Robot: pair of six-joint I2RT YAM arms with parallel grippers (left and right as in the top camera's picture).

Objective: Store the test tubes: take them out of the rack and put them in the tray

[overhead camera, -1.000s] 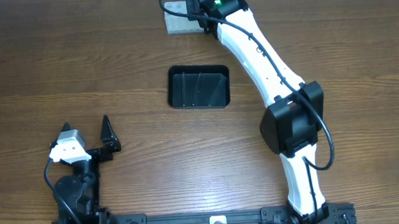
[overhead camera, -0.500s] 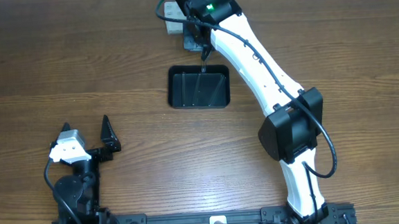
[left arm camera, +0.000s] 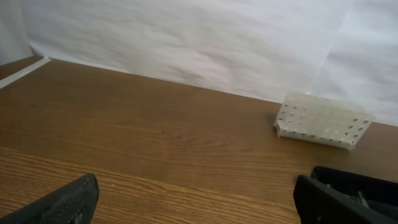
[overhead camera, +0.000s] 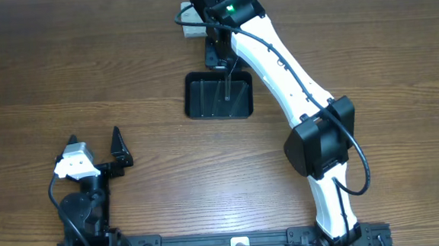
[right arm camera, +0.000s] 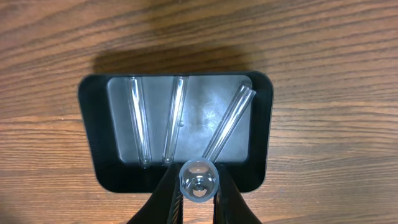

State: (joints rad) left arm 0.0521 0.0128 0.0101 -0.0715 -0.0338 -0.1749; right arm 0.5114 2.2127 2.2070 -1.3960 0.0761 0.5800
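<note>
The black tray lies mid-table; in the right wrist view the tray holds three clear test tubes, two straight and one slanted. My right gripper hangs over the tray's near rim, shut on another test tube, seen end-on between its fingers; the tube points down into the tray. The white rack stands behind the tray, partly hidden by the right arm; the rack shows no tubes in its holes. My left gripper rests open near the front left, holding nothing.
Bare wooden table surrounds the tray on all sides. A white backdrop rises behind the table's far edge. Both arm bases stand on a black rail along the front edge.
My right gripper has come away from the rack toward the tray, carrying a test tube, and now hangs over the tray. The left arm has stayed still.
</note>
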